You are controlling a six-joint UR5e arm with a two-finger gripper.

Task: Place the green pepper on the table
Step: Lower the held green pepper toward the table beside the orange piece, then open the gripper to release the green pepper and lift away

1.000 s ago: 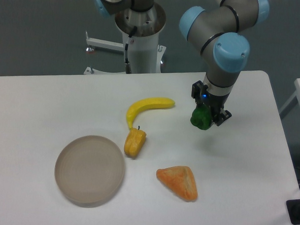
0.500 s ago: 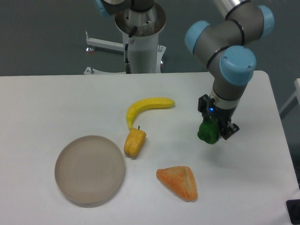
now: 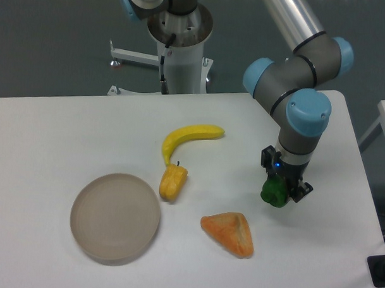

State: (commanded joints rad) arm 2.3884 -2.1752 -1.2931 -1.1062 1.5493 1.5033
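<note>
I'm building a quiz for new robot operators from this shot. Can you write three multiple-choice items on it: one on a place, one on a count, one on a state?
1. Where is the green pepper?
A. on the plate
B. between the gripper's fingers, right of the orange wedge-shaped piece
C. beside the banana

2. How many yellow or orange food items lie on the table?
A. one
B. three
C. five

3. What state is the round grey plate in?
A. bare
B. holding the yellow pepper
C. overturned on the banana

Answers:
1 B: the pepper sits under the arm's wrist, clamped between the fingers.
2 B: the banana, the yellow pepper and the orange wedge.
3 A: nothing rests on it; the yellow pepper lies beside it.
</note>
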